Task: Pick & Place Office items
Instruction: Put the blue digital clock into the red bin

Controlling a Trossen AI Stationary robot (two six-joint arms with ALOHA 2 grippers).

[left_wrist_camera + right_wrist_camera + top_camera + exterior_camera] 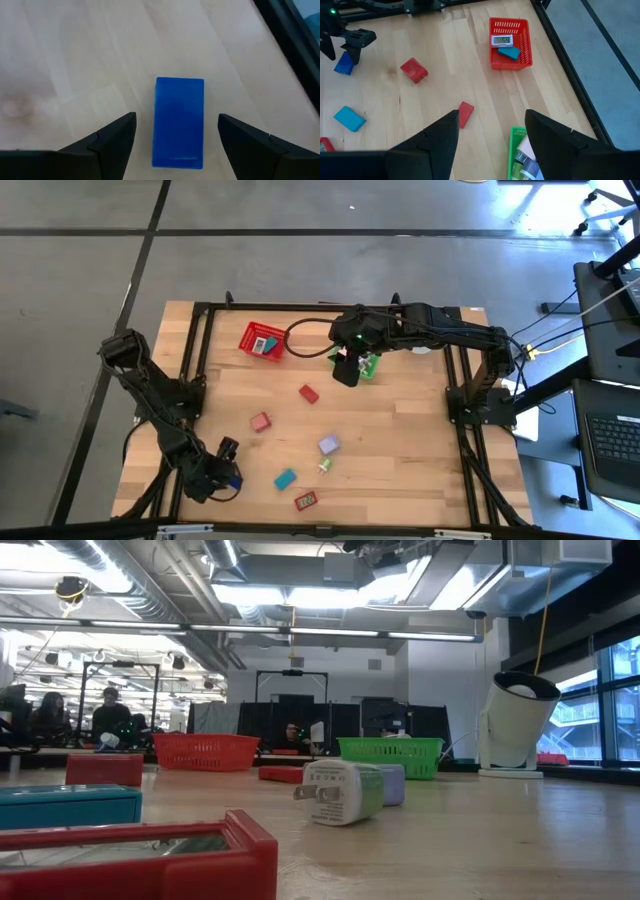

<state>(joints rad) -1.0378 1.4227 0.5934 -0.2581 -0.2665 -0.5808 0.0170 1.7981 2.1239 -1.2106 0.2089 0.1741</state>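
Note:
My left gripper (pixel 226 462) is open at the table's near-left corner. In the left wrist view, its fingers (pixel 116 135) stand on either side of a blue block (pixel 179 122) that lies flat on the wood, with a gap on both sides. My right gripper (pixel 346 370) hovers open at the far middle, beside the green basket (pixel 369 366). Loose pieces lie on the table: a red block (pixel 308 393), a pink-red block (pixel 260 422), a lavender block (pixel 328 445), a white charger plug (pixel 340 790), a teal block (pixel 285 478) and a red-framed piece (pixel 306 500).
A red mesh basket (pixel 510 42) at the far side holds a small white clock and a teal piece. The green basket (pixel 524 155) holds several items. A black frame (pixel 196 360) rims the table. A white device (pixel 515 725) stands at one table edge. People sit in the room behind.

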